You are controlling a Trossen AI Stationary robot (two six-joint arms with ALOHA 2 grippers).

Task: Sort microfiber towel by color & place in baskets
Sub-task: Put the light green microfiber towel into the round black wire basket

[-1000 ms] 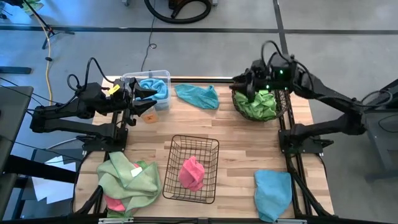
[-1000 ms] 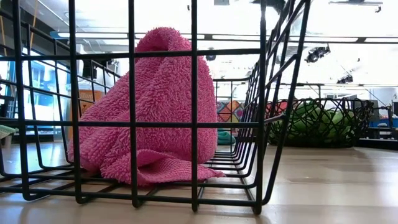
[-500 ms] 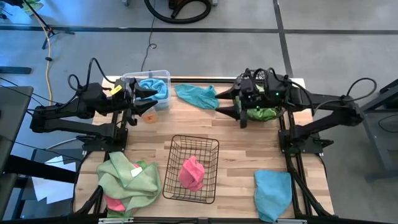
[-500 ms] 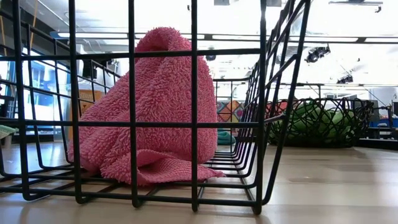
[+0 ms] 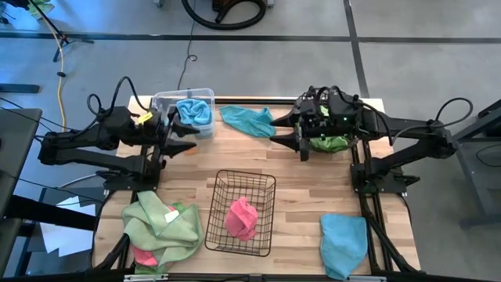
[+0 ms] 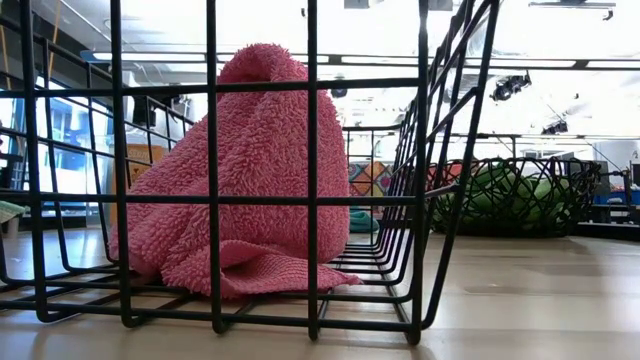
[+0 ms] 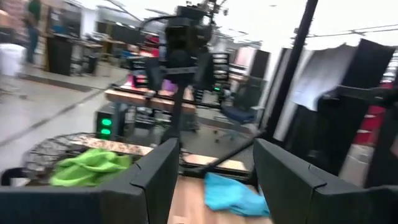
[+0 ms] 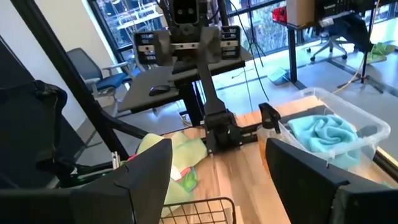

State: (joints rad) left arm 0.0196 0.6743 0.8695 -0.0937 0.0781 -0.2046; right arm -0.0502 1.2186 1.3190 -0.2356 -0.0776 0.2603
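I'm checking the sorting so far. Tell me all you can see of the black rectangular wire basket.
The black rectangular wire basket is an open-topped grid of thin dark wire, standing upright on the wooden table, near its front middle. It holds one fluffy pink towel, crumpled into a peak that leans against no wall. No gripper touches the basket.

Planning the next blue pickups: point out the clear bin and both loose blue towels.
clear bin (image 5: 162, 100): high view, bare rim corner
blue towel by the bin (image 5: 249, 120): high view, cloth middle
blue towel at the table's corner (image 5: 344, 241): high view, cloth middle
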